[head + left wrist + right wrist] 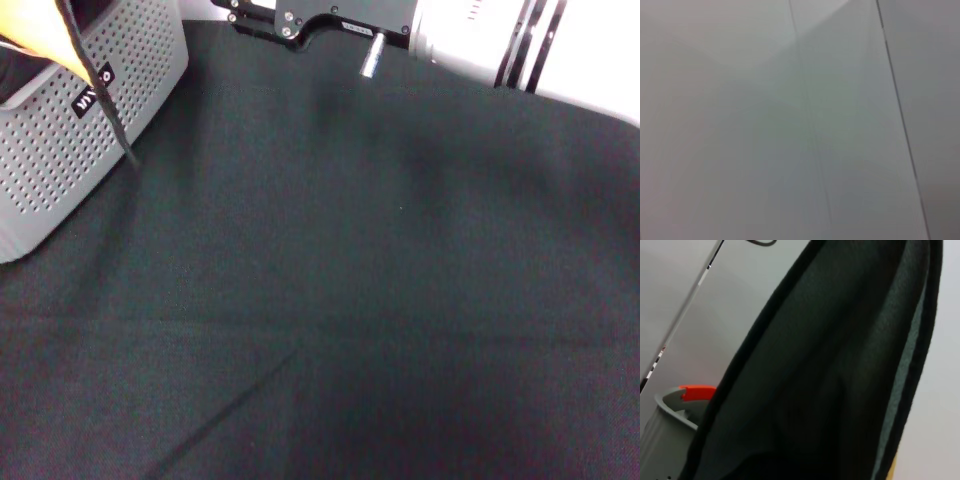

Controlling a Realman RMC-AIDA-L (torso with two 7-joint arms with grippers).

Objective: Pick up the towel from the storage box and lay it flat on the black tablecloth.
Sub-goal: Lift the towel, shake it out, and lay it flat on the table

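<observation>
The towel [830,365] hangs close in front of the right wrist camera, dark grey-teal with a black border, filling most of that view. The head view does not show it as cloth. The storage box [70,130], light grey and perforated with a black label, stands at the far left of the black tablecloth [380,300]; its rim [670,407] also shows in the right wrist view. Part of my right arm [320,22] reaches in at the far edge of the head view, its fingers hidden. My left gripper shows in no view; its wrist camera faces a blank pale wall.
A yellow-orange shape [35,35] and a thin black strand [105,90] hang over the box in the head view. An orange piece [697,391] sits on the box rim. White surfaces [590,50] lie beyond the cloth's far right edge.
</observation>
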